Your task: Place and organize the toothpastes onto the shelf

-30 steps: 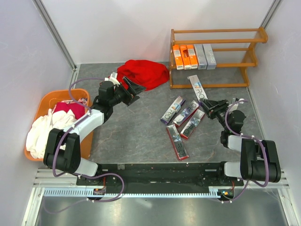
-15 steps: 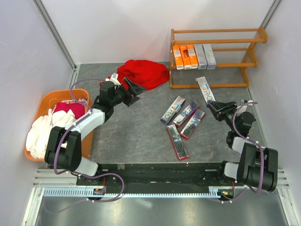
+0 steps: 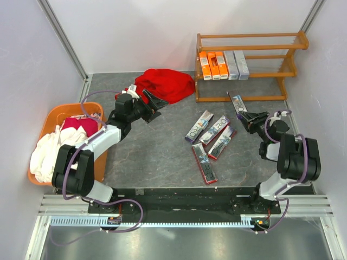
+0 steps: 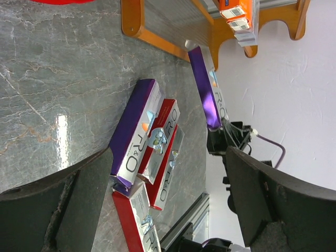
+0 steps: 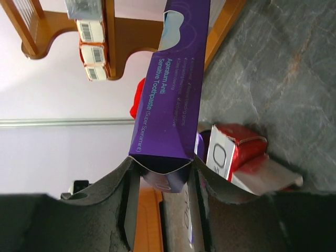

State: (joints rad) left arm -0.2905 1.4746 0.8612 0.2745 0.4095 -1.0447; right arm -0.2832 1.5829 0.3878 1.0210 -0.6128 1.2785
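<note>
While clamping one end of a purple toothpaste box (image 5: 176, 89), the right gripper (image 5: 161, 173) is holding it lifted just in front of the shelf (image 3: 238, 99), ready for loading; four more boxes (image 3: 209, 141) are lying farther out from the shelf, and the left gripper (image 3: 154, 105) is gaping empty.

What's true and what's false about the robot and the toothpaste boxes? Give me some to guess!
1. The right gripper holds a purple box. True.
2. The left gripper is squeezing something. False: it is open and empty.
3. On the shelf stand five boxes. True.
4. Every box is already on the shelf. False: four boxes lie on the table.
</note>
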